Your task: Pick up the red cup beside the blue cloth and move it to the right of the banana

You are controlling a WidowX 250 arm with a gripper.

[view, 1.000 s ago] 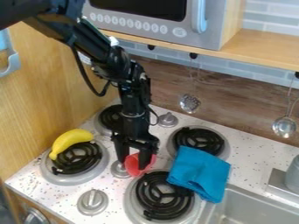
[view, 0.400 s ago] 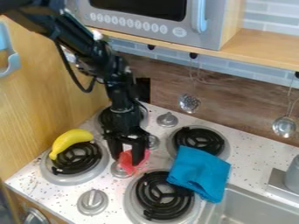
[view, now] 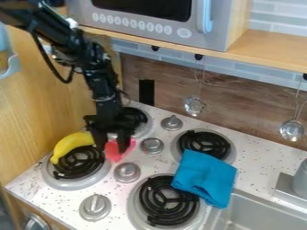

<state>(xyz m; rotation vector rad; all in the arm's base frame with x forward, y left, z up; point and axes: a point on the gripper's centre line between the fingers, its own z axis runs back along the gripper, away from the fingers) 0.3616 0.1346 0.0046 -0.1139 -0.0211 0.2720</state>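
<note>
Gripper [view: 112, 146] and red cup [view: 119, 152] have shifted together toward the banana [view: 71, 143] in the camera view; cup's just beside the banana's burner [view: 80, 164]. I've got it clamped between the fingers. Pickup looks done, release isn't. Can't tell if it touches the stovetop [view: 151, 164].

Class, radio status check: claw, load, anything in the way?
Claw gripping pink object. Banana close by, on burner. Blue cloth farther off.

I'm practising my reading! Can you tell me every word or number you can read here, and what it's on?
No words or numbers can be read.
Row of round buttons on the microwave: too small.
Bigger oval button: too small.
Stove knob: no readable marks.
</note>
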